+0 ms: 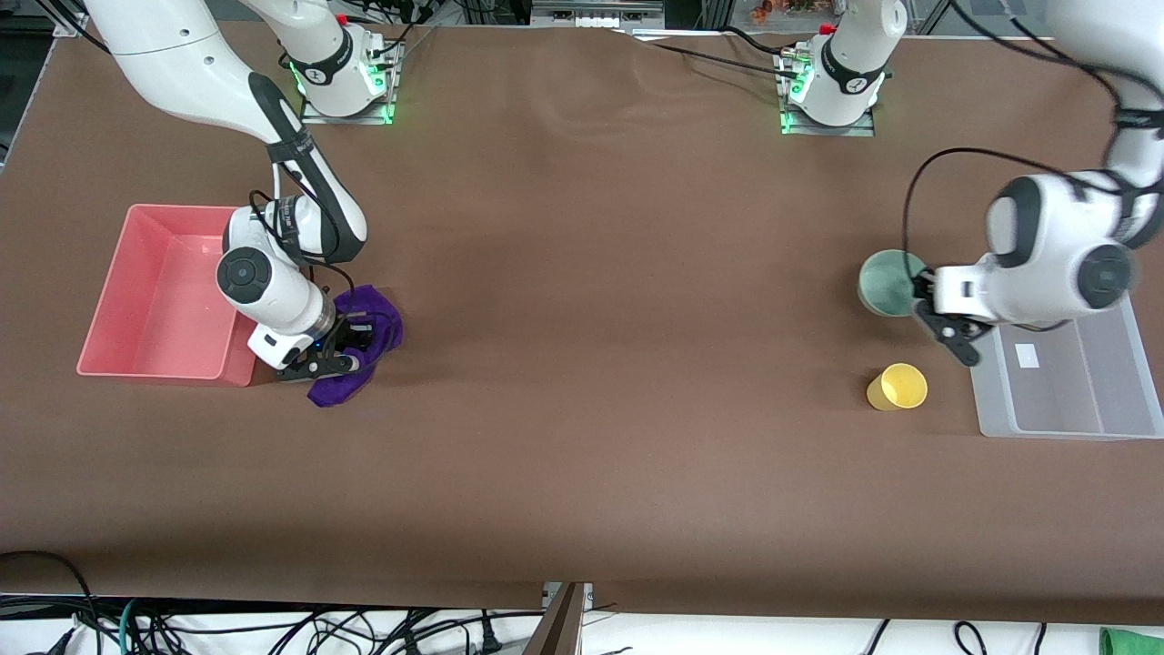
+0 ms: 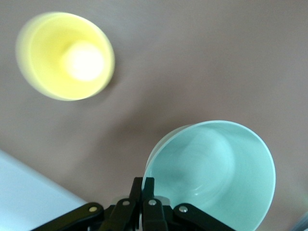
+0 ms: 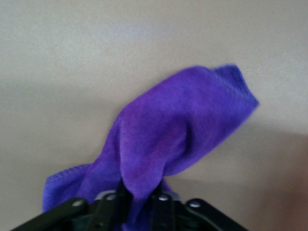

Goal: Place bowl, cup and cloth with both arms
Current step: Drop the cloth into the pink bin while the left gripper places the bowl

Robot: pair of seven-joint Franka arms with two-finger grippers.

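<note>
My left gripper (image 1: 920, 293) is shut on the rim of the pale mint-green bowl (image 1: 888, 282) and holds it tilted above the table, beside the clear bin. In the left wrist view the fingers (image 2: 143, 185) pinch the rim of the bowl (image 2: 216, 168). The yellow cup (image 1: 898, 387) stands on the table nearer to the front camera than the bowl; it also shows in the left wrist view (image 2: 67, 55). My right gripper (image 1: 350, 350) is closing on the purple cloth (image 1: 368, 332) beside the pink bin. The cloth (image 3: 178, 130) lies bunched on the table between the fingers.
A pink plastic bin (image 1: 118, 282) stands at the right arm's end of the table, right beside the right gripper. A clear plastic bin (image 1: 1082, 400) stands at the left arm's end, under the left wrist. Brown table (image 1: 618, 318) lies between them.
</note>
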